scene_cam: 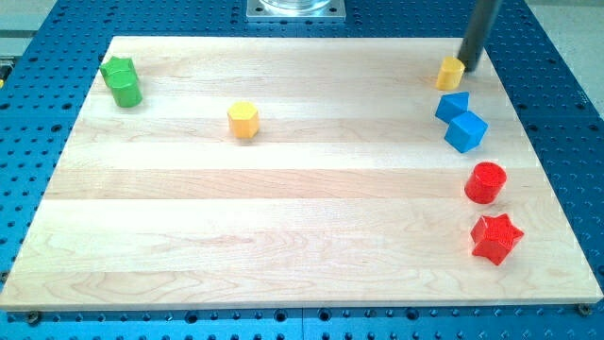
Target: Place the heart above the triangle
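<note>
A small yellow block (450, 73), which looks like the heart, lies near the board's top right. Just below it are two blue blocks that touch each other: one that looks like a triangle (452, 106) and a cube (467, 131) at its lower right. My dark rod comes down from the view's top right. My tip (468, 69) rests against the right side of the yellow heart, above the blue blocks.
A green star (121, 82) is at the top left and a yellow hexagon (243, 120) is left of centre. A red round block (485, 182) and a red star (496, 238) lie along the right side. The wooden board (283, 236) rests on a blue perforated table.
</note>
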Robot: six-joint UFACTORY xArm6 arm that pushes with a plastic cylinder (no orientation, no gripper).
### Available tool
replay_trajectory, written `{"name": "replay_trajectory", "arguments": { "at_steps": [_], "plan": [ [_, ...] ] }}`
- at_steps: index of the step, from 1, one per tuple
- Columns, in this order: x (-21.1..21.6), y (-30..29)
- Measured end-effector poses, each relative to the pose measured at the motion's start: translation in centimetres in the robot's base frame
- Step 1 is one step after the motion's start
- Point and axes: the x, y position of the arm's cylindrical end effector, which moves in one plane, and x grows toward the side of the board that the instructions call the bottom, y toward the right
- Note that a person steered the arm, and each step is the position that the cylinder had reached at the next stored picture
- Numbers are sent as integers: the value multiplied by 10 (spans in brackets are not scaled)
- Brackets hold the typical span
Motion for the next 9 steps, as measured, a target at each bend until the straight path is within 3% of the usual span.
{"name": "replay_trajectory", "arguments": {
  "at_steps": [2,3,4,5,6,7,8,9],
  "plan": [
    [3,-33],
    [29,-50],
    [-22,-77],
    [25,-233],
    [56,-205],
    [26,-172],
    [32,-112],
    [35,-104]
  ]
}}
